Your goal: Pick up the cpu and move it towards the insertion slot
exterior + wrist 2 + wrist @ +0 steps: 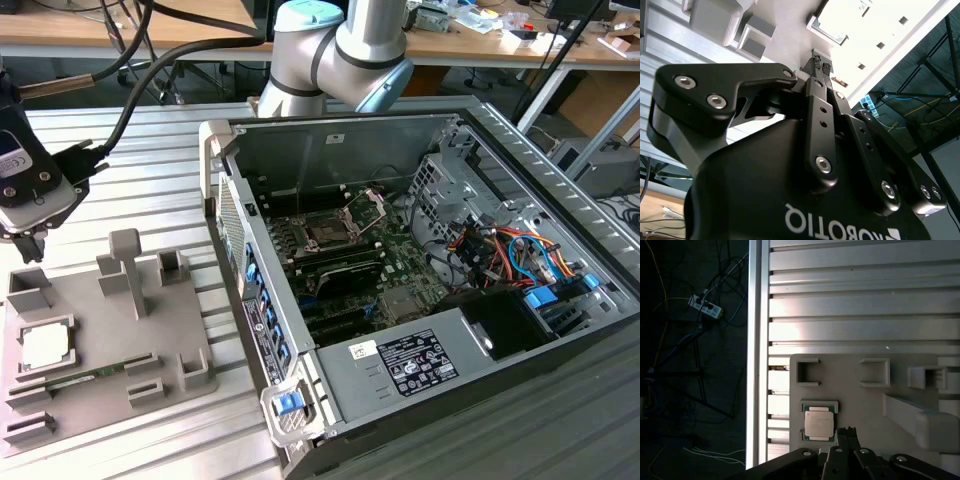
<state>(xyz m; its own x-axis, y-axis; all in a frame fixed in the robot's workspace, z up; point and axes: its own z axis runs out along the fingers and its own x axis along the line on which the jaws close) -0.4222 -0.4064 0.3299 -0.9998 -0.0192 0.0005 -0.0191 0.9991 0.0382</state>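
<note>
In the square recess of the grey tray [100,400] on the counter [150,160], the cpu [45,345] lies flat with its metal face up. It looks light, stiff, slick on top and probably fragile underneath, so its thin opposite edges seem the safest hold. The pincer [847,431] hangs just beside it with its tips together on nothing, and the insertion slot [325,232] sits well apart inside the open computer case [400,370].

Harsh glare on slatted table [840,315] — deep shadows

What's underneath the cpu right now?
The cpu sits in a square recess of the grey tray, which lies on the slatted table. The chip covers the recess floor.
</note>
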